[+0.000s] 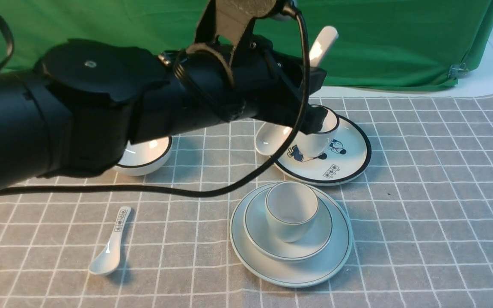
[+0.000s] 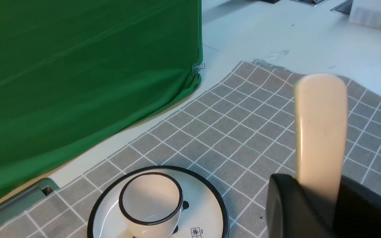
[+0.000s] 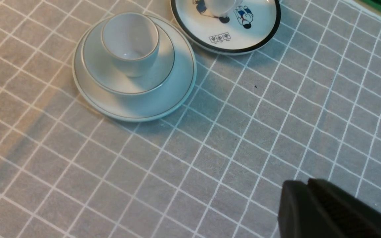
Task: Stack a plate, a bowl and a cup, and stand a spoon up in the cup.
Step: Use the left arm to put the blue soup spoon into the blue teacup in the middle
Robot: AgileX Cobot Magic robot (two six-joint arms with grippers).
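Above the black-rimmed plate (image 1: pixel 349 167), left gripper (image 2: pixel 319 190) pinches the spoon (image 2: pixel 321 132).
Cup (image 1: pixel 291 211), bowl (image 1: pixel 315 239) and plate (image 1: pixel 289 273) sit stacked; right gripper (image 3: pixel 309 198) fingers pressed together.

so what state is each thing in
plate: flat on cloth, bottom of stack
bowl: upright on plate
cup: upright in bowl, empty
spoon: gripped in left fingers, handle up
marked spoon: lying on cloth
black-rimmed cup: upright on cartoon plate
black-rimmed bowl: upright on cloth
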